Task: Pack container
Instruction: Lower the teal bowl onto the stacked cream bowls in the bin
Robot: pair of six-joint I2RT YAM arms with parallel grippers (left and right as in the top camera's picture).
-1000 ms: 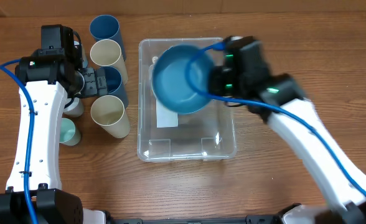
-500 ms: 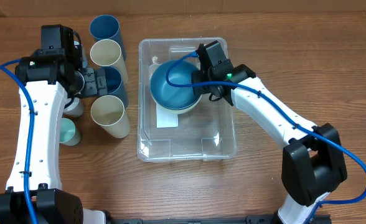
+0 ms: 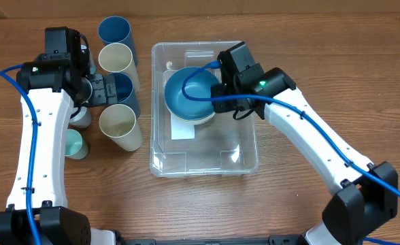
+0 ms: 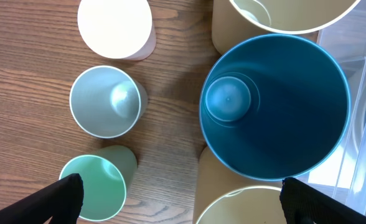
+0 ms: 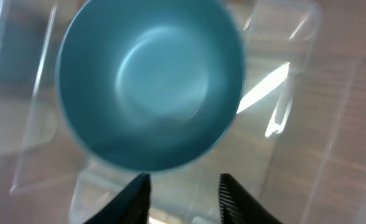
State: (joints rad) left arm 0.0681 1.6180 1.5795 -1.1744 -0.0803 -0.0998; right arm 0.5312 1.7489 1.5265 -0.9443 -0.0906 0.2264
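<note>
The left gripper (image 3: 108,90) hangs spread wide over a blue cup (image 3: 124,87) at left, the container (image 3: 207,153) sits mid-table with a blue bowl (image 3: 190,94) in its far half, and the right gripper (image 5: 184,198), fingers apart and empty beside that bowl, is closing again and should next reach down to it.

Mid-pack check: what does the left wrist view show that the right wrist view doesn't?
Only the left wrist view: the tall blue cup, cream cups and three small cups on the wood. Only the right wrist view: the blue bowl inside the container, with the right claw open and clear of it. Both: some of the clear container's wall.
</note>
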